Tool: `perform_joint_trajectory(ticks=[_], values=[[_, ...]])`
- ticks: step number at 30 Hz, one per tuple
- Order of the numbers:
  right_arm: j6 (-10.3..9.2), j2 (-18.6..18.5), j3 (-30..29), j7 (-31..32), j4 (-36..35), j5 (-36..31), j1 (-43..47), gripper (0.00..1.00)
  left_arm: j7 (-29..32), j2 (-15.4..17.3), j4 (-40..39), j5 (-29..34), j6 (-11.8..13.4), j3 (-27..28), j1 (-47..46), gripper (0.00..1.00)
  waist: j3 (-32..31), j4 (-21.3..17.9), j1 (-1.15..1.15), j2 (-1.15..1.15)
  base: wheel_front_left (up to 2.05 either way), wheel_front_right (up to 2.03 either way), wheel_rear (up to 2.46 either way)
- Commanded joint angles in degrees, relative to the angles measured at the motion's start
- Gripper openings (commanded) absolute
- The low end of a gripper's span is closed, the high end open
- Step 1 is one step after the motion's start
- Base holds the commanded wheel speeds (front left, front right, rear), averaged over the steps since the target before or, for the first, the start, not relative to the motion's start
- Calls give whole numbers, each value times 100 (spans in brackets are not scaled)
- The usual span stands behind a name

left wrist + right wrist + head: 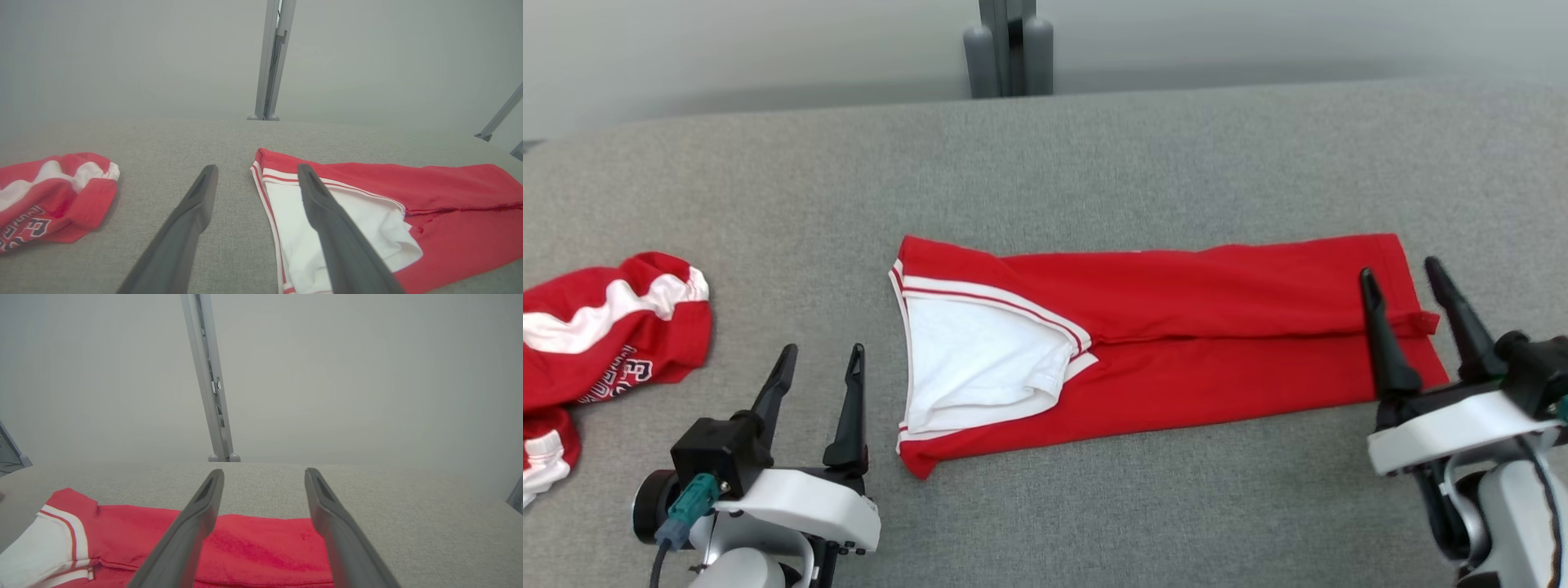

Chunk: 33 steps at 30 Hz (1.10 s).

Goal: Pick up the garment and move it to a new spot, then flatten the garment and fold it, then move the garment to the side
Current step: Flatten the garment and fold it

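Observation:
The garment (1176, 343) is a red jersey with white trim, folded into a long strip across the middle of the grey table (1094, 147); its white lining shows at the left end. My left gripper (821, 349) stands open just left of that end, nothing between its fingers. The left wrist view has the garment (449, 204) to the right, its white edge behind the right finger (327, 212). My right gripper (1401, 273) is open over the strip's right end, holding nothing. The right wrist view looks level across the table, with the red cloth (261, 547) low between the open fingers.
A second red and white garment (596, 335) with lettering lies crumpled at the table's left edge, also in the left wrist view (49, 196). A grey metal post (1009, 49) rises behind the table's far edge. Bare grey cloth stretches beyond the strip.

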Motion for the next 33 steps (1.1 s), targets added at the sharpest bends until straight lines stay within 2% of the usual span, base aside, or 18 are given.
perform_joint_trajectory(ticks=[1,6,9,15,25,33], values=[[-2,31,43,-5,-88,-33,119,100,-40,-45,-22,210,64,79,85,100,-202,21,0,0,0,0,0],[-2,247,189,-5,-379,-70,427,100,-49,-556,-350,928,108,638,544,100,-482,88,0,0,0,0,0],[-2,373,255,-6,-530,-75,664,100,-50,-886,-520,1317,-19,968,907,100,-685,87,0,0,0,0,0],[-2,521,315,-5,-577,-183,1237,100,-52,-1288,-470,1910,-385,1371,1593,100,-1089,70,0,0,0,0,0],[-2,624,112,-5,-638,-252,1876,100,-52,-1723,-330,2590,-875,1881,2182,100,-1405,-26,0,0,0,0,0],[-2,648,-45,-5,-734,-240,2099,100,-52,-1942,-356,2871,-1073,2201,2421,100,-1539,-51,0,0,0,0,0]])
